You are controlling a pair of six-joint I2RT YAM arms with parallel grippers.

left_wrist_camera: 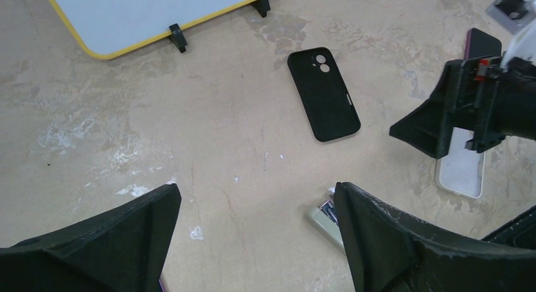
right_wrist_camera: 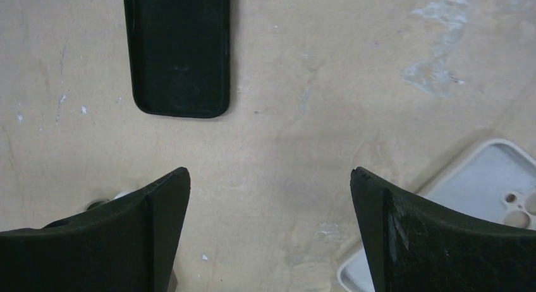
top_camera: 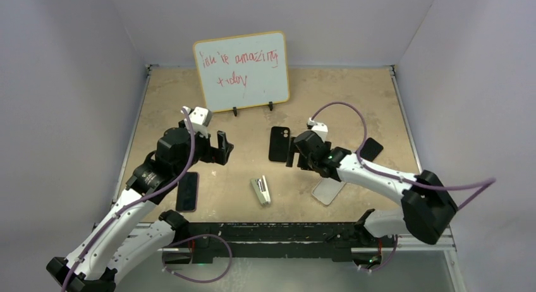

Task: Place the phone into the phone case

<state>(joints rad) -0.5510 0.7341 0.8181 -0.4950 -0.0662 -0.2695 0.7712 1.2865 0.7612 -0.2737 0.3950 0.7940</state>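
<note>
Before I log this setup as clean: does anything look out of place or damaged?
A stapler lies close to the case and has nothing to do with phones. The table shows pale scuffed patches, which look like wear rather than a spill. Nothing looks broken.

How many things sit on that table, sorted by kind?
Dark phone-shaped slabs (phones or cases, hard to tell apart): 3
Whitish phone case: 1
Grey stapler: 1
Whiteboard: 1
Total: 6
</note>
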